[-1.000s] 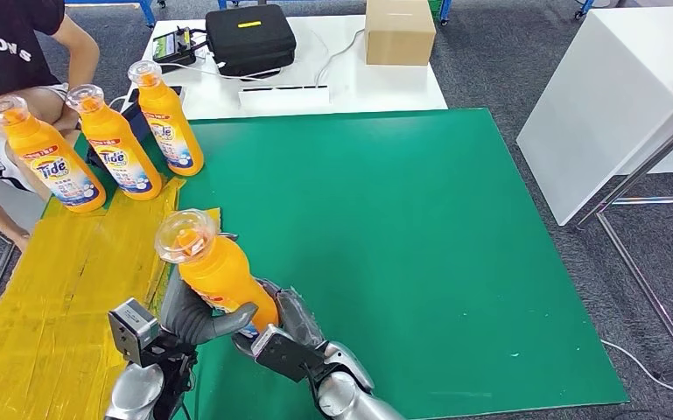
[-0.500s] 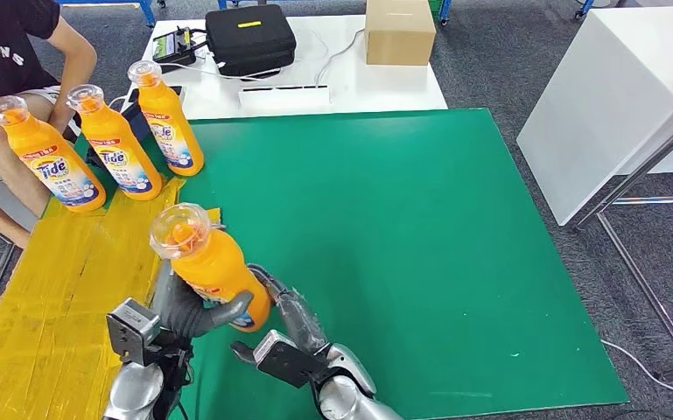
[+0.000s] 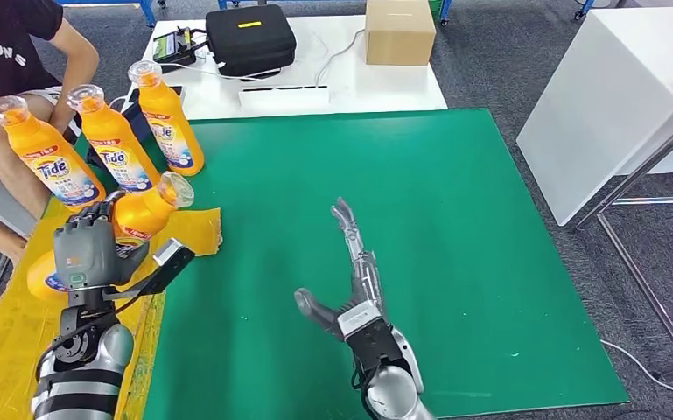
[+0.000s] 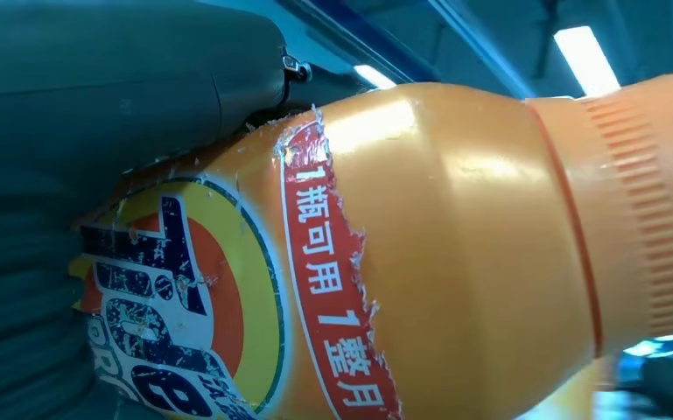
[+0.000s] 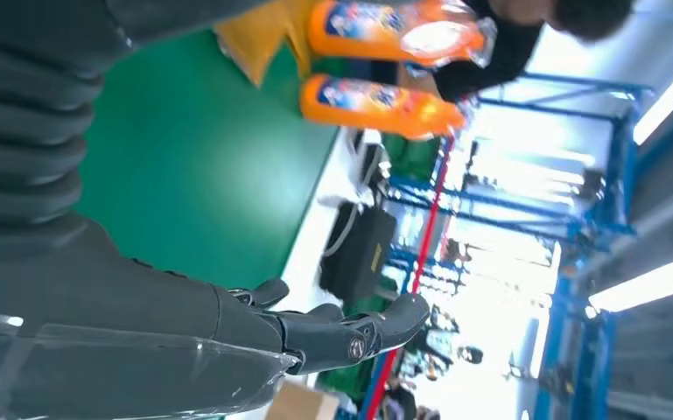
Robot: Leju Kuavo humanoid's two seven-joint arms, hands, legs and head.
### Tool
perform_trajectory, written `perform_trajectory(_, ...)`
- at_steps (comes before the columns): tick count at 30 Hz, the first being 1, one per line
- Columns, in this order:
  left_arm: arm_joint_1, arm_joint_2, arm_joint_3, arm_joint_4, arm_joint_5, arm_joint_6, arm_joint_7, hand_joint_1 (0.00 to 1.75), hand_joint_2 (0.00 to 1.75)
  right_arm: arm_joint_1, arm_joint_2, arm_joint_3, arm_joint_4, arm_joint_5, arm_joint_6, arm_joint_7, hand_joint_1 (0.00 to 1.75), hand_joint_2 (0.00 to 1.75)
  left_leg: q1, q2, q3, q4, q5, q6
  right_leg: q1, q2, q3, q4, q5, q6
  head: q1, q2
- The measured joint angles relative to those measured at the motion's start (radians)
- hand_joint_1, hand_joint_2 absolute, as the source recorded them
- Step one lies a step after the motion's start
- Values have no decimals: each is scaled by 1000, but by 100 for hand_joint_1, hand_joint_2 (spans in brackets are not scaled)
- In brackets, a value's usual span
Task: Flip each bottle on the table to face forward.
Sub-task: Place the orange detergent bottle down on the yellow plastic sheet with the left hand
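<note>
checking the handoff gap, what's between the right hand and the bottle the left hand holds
Head view: only a bit of yellow sheet and bare green mat lie between the open right hand and the tilted bottle that the left hand holds over the yellow strip.

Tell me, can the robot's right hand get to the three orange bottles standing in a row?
Probably not easily. The right hand is open over the green mat, while the three bottles stand across the table, beyond the left hand holding a tilted bottle.

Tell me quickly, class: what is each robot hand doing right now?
Left hand: holding an orange Tide bottle, tilted over the yellow mat.
Right hand: open, fingers extended, holding nothing.
</note>
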Motion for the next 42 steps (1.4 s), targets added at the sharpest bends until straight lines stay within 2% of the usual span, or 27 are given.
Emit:
perform_trajectory(3, -66, 41, 12, 128, -96, -78, 123, 175, 175, 8, 0, -25, -31, -17, -1, -4, 0, 175, 0, 0, 0, 0, 0, 0, 0, 0, 0, 0, 0, 0, 0, 0)
perform_trajectory(6, -153, 99, -12, 298, -109, -187, 290, 175, 175, 8, 0, -45, -46, -16, 0, 3, 0, 175, 0, 2, 0, 0, 0, 0, 0, 2, -1, 0, 1, 0, 0, 0)
perform_trajectory(7, -183, 117, -21, 360, -110, -216, 322, 175, 175, 8, 0, -49, -47, -13, 0, 6, 0, 175, 0, 2, 0, 0, 0, 0, 0, 2, -1, 0, 1, 0, 0, 0)
perform_trajectory(10, -249, 153, -29, 525, -110, -268, 348, 175, 175, 7, 0, -55, -48, -9, 1, 10, 0, 175, 1, 1, 0, 0, 1, -1, 0, 1, 0, 1, 1, 0, 0, 0)
perform_trajectory(13, -285, 167, -30, 628, -109, -274, 345, 170, 175, 6, 1, -59, -48, -9, 1, 11, 0, 175, 0, 0, 0, 0, 0, -1, 0, 0, 0, 1, 0, 0, 0, 0)
perform_trajectory(14, -297, 169, -29, 653, -108, -275, 341, 150, 175, 6, 1, -60, -48, -9, 1, 12, 0, 175, 0, -1, 0, 0, 0, -1, 0, 0, 1, 1, 0, 0, 0, 0)
perform_trajectory(17, -324, 171, -21, 712, -93, -282, 313, 23, 175, 4, 1, -63, -47, -9, 1, 20, 0, 175, 0, -2, 2, 0, 0, -1, 0, -1, 4, 1, 0, 0, 0, 0)
perform_trajectory(18, -329, 171, -16, 727, -86, -282, 301, 0, 175, 4, 1, -64, -45, -10, 2, 23, 0, 175, 0, -2, 3, 0, 0, -1, 0, -1, 4, 0, -1, -1, 0, 0)
perform_trajectory(25, -345, 165, 31, 792, -48, -239, 238, 0, 175, 1, 1, -66, -29, -12, 4, 31, 0, 175, 0, -2, 10, -1, 1, -3, 1, -1, 10, 1, -1, -2, 0, 0)
perform_trajectory(33, -326, 119, 117, 780, 101, -136, -19, 0, 175, 2, 1, -67, -16, -12, 0, 34, 0, 175, -1, -6, 9, -1, 2, -3, -1, -6, 11, 1, -1, -1, 0, 0)
perform_trajectory(38, -243, 52, 129, 648, 345, -113, -254, 0, 175, 7, 1, -70, -7, -10, -5, 34, 0, 175, -1, -6, 7, 0, 2, -2, -1, -6, 8, 1, -1, -1, 0, 0)
perform_trajectory(42, -130, -5, 88, 437, 483, -101, -334, 0, 175, 23, 1, -74, -3, -9, -8, 33, 0, 175, -1, -4, 3, 0, 2, -2, -1, -5, 4, 1, 0, -1, 0, 0)
